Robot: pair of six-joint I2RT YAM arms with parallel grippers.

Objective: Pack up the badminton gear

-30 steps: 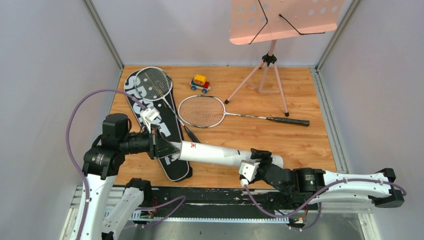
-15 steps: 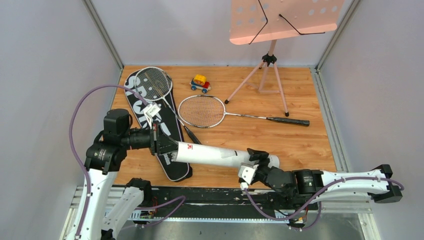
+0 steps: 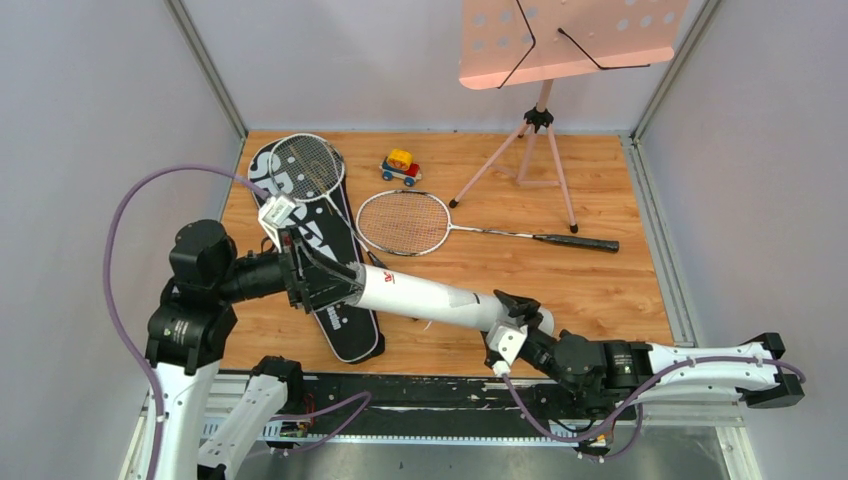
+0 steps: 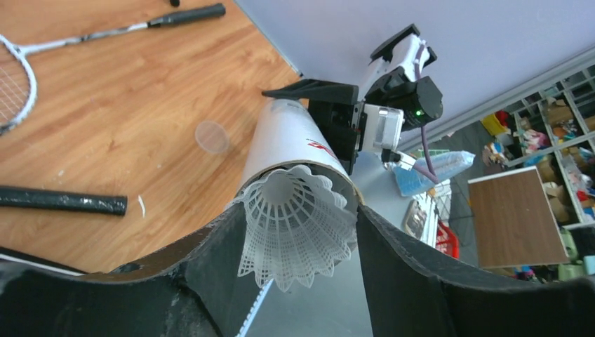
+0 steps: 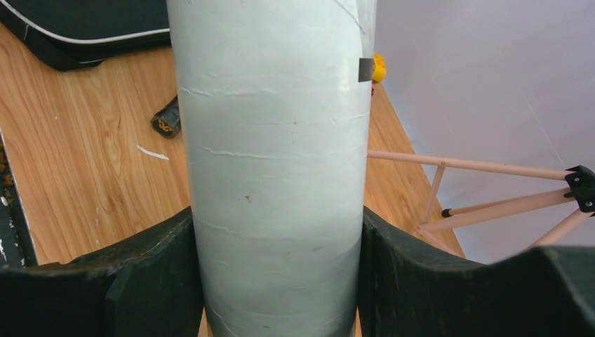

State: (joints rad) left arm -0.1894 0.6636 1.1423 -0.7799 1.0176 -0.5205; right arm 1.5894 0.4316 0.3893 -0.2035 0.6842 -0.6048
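My right gripper (image 5: 275,214) is shut on the white tube (image 5: 273,140), one finger pressed to each side. In the top view the tube (image 3: 430,300) slants from the right gripper (image 3: 520,320) up-left to my left gripper (image 3: 345,283) at its open end. A white shuttlecock (image 4: 298,225) sits cork-first in the tube's mouth (image 4: 288,140). The left gripper (image 4: 300,210) stands open, its fingers on either side of the skirt. One racket (image 3: 307,165) lies on the black bag (image 3: 350,335). The other racket (image 3: 405,222) lies on the wooden floor.
A toy car (image 3: 400,166) stands behind the rackets. The pink music stand (image 3: 540,120) has its tripod at the back right. A small clear disc (image 4: 212,137) lies on the floor beside the tube. Grey walls close the left, right and back.
The left jaws have opened at the tube's mouth, and the left gripper has risen a little. The tube's left end has risen slightly; the right grip is unchanged.
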